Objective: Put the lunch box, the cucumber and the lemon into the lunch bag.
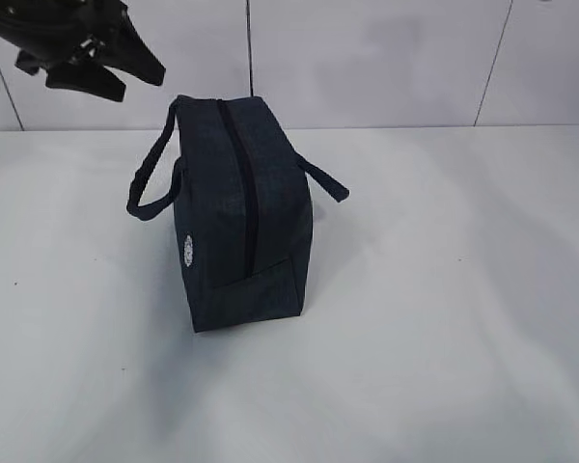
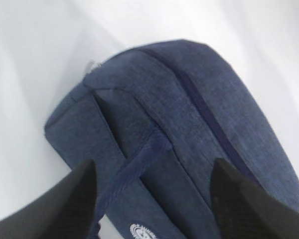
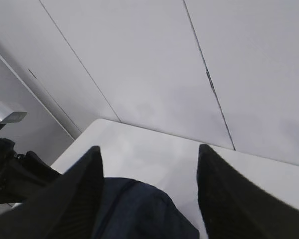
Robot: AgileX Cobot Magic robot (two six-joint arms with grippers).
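The lunch bag (image 1: 243, 217) stands on the table (image 1: 444, 318), left of the middle and nearer the far edge than the near one, with its zipper (image 1: 239, 183) running along the top from far end to near end. One handle (image 1: 152, 169) hangs off its left side, the other (image 1: 325, 179) off its right. The left gripper (image 1: 101, 60) hangs above the far left corner, behind and left of the bag. A wall (image 1: 386, 58) rises behind the far edge.
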